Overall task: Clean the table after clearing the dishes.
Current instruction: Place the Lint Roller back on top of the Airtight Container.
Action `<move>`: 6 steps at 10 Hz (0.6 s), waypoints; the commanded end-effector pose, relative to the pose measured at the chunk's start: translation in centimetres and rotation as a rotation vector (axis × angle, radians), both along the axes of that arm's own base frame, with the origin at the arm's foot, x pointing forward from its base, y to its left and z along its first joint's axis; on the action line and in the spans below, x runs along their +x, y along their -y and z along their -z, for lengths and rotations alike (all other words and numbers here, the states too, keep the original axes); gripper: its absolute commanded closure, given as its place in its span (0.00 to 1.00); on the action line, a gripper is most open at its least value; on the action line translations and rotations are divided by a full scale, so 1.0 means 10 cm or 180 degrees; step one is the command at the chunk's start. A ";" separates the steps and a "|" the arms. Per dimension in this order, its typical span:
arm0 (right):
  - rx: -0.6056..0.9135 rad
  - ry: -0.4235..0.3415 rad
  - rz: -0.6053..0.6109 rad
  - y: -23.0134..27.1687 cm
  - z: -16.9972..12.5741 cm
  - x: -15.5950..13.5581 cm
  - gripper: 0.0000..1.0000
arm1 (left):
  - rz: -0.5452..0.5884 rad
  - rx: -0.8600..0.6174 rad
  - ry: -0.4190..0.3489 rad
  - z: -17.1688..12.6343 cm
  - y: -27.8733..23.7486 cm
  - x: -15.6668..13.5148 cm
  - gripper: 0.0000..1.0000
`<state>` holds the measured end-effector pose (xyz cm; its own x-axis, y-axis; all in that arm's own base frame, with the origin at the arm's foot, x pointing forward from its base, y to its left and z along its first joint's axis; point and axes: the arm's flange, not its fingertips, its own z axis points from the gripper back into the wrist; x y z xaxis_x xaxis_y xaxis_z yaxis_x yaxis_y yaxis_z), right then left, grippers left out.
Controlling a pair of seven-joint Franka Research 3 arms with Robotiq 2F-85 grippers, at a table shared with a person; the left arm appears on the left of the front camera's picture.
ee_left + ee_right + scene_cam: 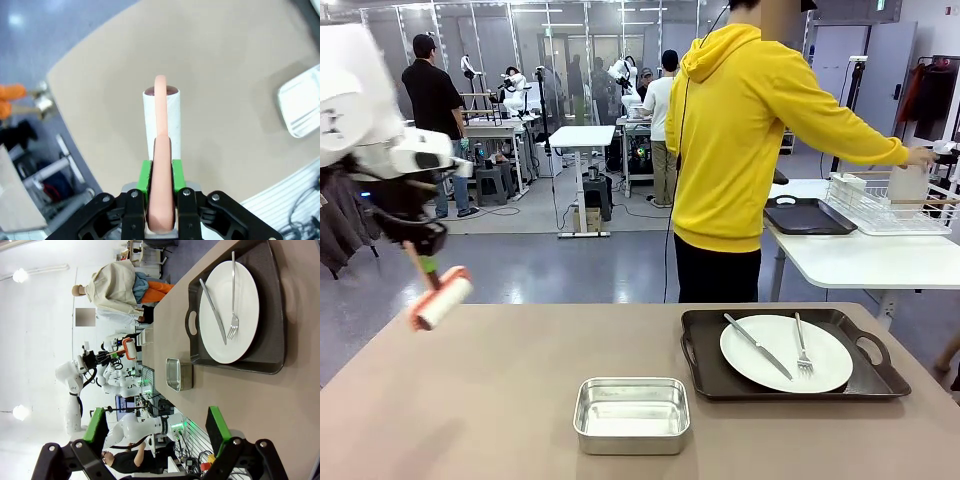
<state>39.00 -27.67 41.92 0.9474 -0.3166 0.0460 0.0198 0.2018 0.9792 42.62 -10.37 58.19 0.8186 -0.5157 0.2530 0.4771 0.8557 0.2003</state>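
Left wrist view: lint roller (161, 117) clamped by left gripper (161, 176).
Right gripper (156, 425) held apart; roller should be pressed flat on table (225, 60).

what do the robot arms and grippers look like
The left arm has smooth, rounded white casings. The left gripper and right gripper are black linkage frames with silver screws at the joints, each carrying two flat fingers faced with bright green pads.
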 end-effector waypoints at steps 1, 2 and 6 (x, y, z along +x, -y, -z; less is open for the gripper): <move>0.0008 0.0023 -0.0004 0.00 -0.04 -0.02 0.00 | 0.0784 0.0173 -0.0044 -0.16 0.38 0.07 0.79; 0.0008 0.0023 -0.0004 0.00 -0.04 -0.02 0.00 | 0.1169 0.0295 -0.0142 -0.17 0.70 0.03 0.79; 0.0008 0.0023 -0.0004 0.00 -0.04 -0.02 0.00 | 0.2607 0.0394 -0.0315 0.04 1.90 -0.27 0.79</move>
